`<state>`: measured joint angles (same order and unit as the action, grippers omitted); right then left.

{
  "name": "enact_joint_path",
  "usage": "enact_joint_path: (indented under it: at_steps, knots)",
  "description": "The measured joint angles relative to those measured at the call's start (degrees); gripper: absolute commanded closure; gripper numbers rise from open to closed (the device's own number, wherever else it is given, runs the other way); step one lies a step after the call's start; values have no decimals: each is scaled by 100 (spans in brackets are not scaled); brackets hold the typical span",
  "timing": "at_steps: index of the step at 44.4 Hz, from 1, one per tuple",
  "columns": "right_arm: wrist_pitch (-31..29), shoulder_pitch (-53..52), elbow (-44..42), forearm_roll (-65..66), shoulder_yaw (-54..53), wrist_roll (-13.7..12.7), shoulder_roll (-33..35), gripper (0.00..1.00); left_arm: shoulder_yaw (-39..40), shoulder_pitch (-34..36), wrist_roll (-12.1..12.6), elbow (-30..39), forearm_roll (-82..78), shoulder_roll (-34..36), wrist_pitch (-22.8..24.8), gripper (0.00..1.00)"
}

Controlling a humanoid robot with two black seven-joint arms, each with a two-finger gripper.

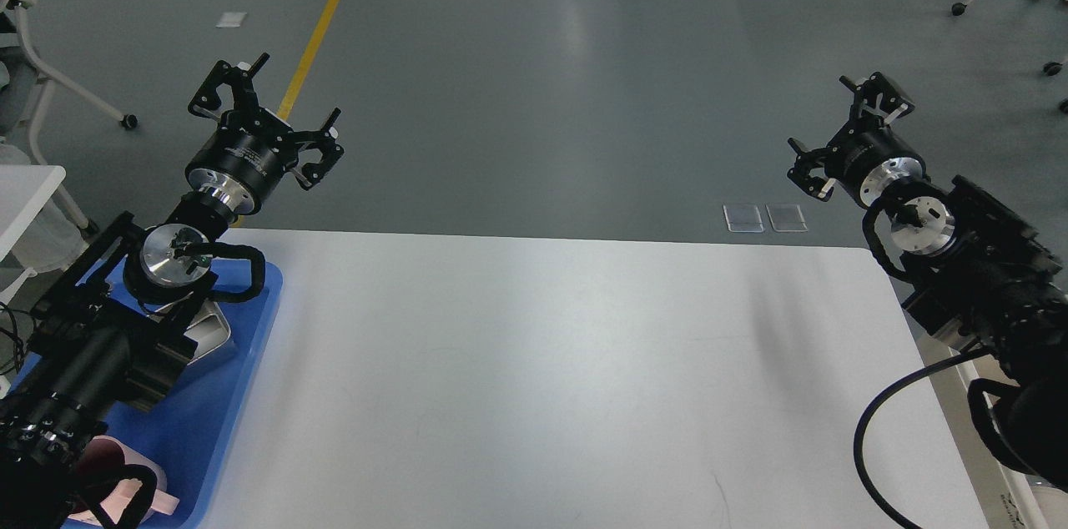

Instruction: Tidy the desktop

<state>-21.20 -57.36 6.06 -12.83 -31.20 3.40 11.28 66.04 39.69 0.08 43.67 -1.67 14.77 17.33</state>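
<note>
My left gripper [265, 108] is up in the air past the far-left corner of the surface, fingers spread, holding nothing. My right gripper [847, 137] sits mirrored past the far-right corner, fingers also apart, empty.

The desktop [551, 362] is the big white surface between both arms, filling the middle and lower part of the view. Every bit of it I can see is bare white; only a faint dark scratch near the front edge.

Handling: the desktop itself is rigid, heavy, smooth and a bit glossy, so not something to grip. Anything set on it would probably slide easily. If it needs moving, the rounded edges are the only hold, but I judge the job is about items, not the slab.

Left arm covers much of the blue tray [225, 395] on the left end of the surface. Inside it a metal container [210, 330] shows only one corner, and a pink item [125, 479] near my forearm is mostly hidden; can't tell what it is.

Right arm and its cable block the right edge of the surface and whatever stands beside it. Desktop's near edge is cut off by the frame.
</note>
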Motion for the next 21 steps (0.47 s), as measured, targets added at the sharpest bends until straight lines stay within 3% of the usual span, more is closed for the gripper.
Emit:
enact_joint_path:
  at_steps: [9,21]
  knots:
    - [-923,370,684,1,-55,235,-65,0,-78,-192,0,-34,-20,-81,211,2]
    - [-1102,1007,1274,9,-61,475,32,0,-82,-368,-1,-15,-37,-197,261,2]
